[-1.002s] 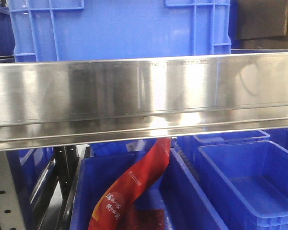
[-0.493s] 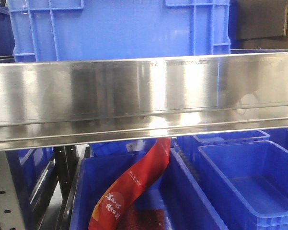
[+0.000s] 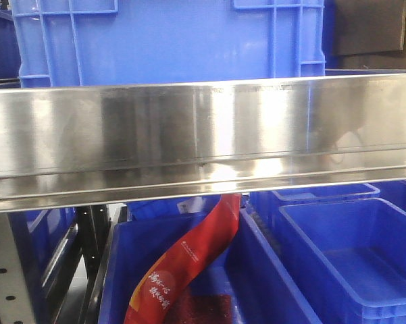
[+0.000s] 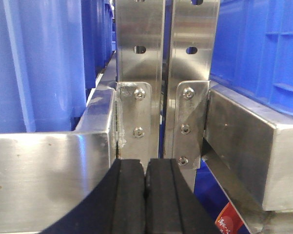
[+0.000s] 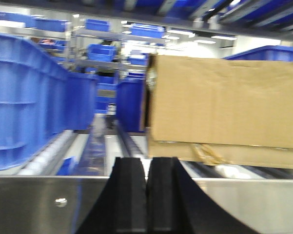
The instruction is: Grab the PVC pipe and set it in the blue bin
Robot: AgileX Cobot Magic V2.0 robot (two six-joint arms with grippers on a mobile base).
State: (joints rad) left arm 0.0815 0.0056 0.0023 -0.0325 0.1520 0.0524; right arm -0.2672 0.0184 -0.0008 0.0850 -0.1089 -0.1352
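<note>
No PVC pipe shows up in any of the 3 views, so I honestly can't say where it is or whether it's already in a bin. Using the steel shelf rail (image 3: pixel 203 138) as the landmark: a big blue crate (image 3: pixel 169 40) sits above it, contents hidden. Below it on the left there's a blue bin (image 3: pixel 257 270) with a red printed banner (image 3: pixel 189 260) draped into it and something dark red on the floor of it. Below the rail on the right, another blue bin (image 3: pixel 351 263) looks bare inside as far as I can see. The left gripper (image 4: pixel 145 195) has its pads pressed together with nothing between them, parked right at the upright brackets (image 4: pixel 163 112) joining the rail. The right gripper (image 5: pixel 147 195) is also pinched closed on nothing, just short of the rail, with a cardboard box (image 5: pixel 224 109) beyond it. My guess: either it's searching for the pipe or it's finished and out of sight.
</note>
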